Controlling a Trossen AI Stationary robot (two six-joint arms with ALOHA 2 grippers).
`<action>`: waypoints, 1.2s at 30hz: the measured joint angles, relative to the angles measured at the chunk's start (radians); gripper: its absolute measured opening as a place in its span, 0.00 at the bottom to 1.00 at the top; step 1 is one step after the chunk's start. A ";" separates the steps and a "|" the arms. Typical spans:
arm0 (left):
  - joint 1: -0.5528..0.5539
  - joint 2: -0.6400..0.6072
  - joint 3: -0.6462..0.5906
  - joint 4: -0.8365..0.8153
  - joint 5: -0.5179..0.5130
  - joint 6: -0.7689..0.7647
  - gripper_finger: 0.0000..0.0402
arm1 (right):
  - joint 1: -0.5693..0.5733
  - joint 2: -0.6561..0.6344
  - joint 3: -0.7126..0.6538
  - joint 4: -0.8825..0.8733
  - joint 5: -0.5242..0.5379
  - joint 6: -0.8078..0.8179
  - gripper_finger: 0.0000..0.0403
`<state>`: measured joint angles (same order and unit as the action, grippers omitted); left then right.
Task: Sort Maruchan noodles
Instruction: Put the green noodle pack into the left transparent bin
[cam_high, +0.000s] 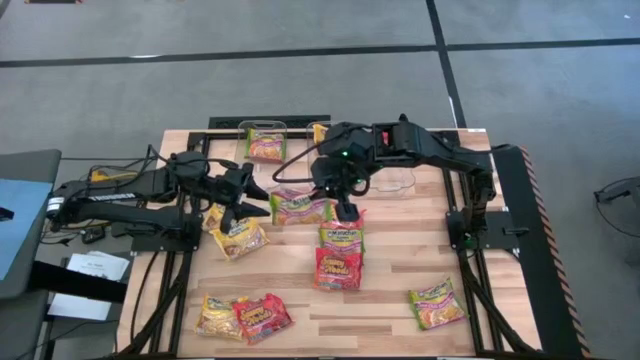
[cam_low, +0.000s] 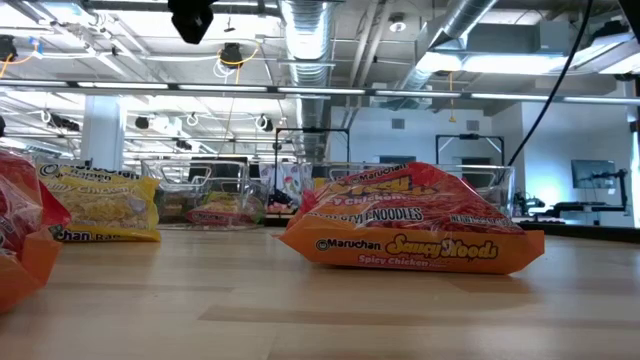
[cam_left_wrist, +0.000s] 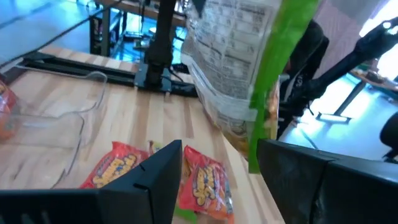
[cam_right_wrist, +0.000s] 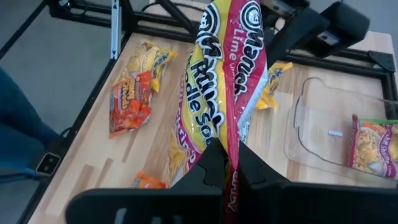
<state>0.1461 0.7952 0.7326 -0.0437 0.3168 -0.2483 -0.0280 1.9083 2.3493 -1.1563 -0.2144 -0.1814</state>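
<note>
Wooden table (cam_high: 400, 290) carries Maruchan noodles scattered across it, three overlapping at centre (cam_high: 340, 255). Clear bin (cam_high: 262, 132) at the far edge holds one packet. Right gripper (cam_right_wrist: 227, 163) is clamped on a green-edged packet (cam_high: 300, 208), lifted over table centre (label faces the wrist camera). Left gripper (cam_high: 252, 207), jaws apart, is beside that packet.

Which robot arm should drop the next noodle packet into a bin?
The right one, probably. The right gripper is already shut on a noodle packet lifted off the table, and a clear bin sits close by. The left gripper is open and holds nothing.
</note>
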 joint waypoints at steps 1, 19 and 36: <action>0.000 0.001 0.000 0.015 -0.001 0.000 0.48 | 0.000 0.000 0.000 0.003 0.003 0.005 0.03; -0.001 0.016 0.001 0.103 -0.018 -0.109 0.48 | -0.007 0.047 -0.003 0.047 0.033 0.066 0.03; -0.001 0.060 0.001 0.090 -0.037 -0.112 0.39 | -0.004 0.093 0.000 0.055 0.033 0.114 0.05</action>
<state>0.1452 0.8549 0.7334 0.0459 0.2798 -0.3603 -0.0322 2.0015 2.3489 -1.1017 -0.1814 -0.0671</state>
